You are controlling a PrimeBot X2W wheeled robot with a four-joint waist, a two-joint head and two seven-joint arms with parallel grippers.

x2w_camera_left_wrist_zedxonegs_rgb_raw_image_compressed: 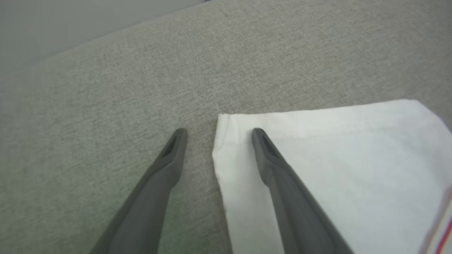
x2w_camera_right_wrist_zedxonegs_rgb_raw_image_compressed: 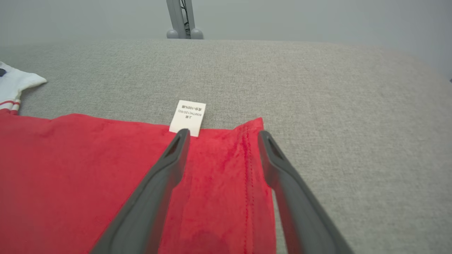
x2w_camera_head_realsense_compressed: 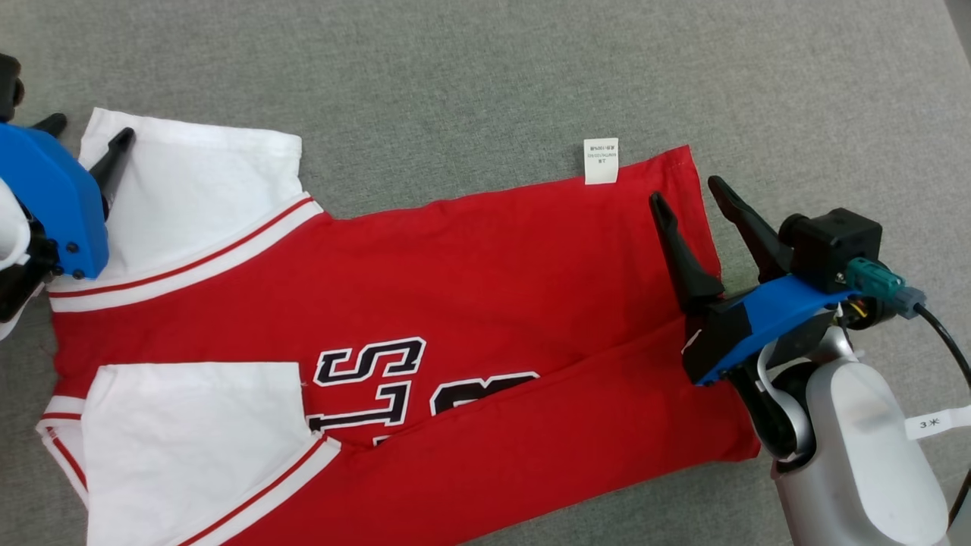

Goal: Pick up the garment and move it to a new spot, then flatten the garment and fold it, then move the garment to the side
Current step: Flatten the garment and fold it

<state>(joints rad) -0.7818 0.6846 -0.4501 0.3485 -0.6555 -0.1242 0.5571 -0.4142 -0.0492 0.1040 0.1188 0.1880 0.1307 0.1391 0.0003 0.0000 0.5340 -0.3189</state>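
Observation:
The garment [x2w_camera_head_realsense_compressed: 470, 288] is a red jersey with white sleeves and black-and-white lettering, lying spread across the grey surface with its near part folded over. A white care label [x2w_camera_head_realsense_compressed: 601, 161] sticks out at its far edge. My left gripper [x2w_camera_head_realsense_compressed: 89, 127] hangs open over the far white sleeve [x2w_camera_left_wrist_zedxonegs_rgb_raw_image_compressed: 317, 169]; one finger is above the sleeve's corner, the other above bare surface. My right gripper [x2w_camera_head_realsense_compressed: 686, 189] is open over the red hem corner [x2w_camera_right_wrist_zedxonegs_rgb_raw_image_compressed: 247, 141], whose stitched edge runs between the fingers. Neither gripper holds anything.
Grey fabric surface [x2w_camera_head_realsense_compressed: 485, 68] stretches beyond the jersey on the far side and to the right. In the right wrist view a grey metal stand [x2w_camera_right_wrist_zedxonegs_rgb_raw_image_compressed: 182, 19] rises past the surface's far edge, and the sleeve tip [x2w_camera_right_wrist_zedxonegs_rgb_raw_image_compressed: 17, 83] shows at far left.

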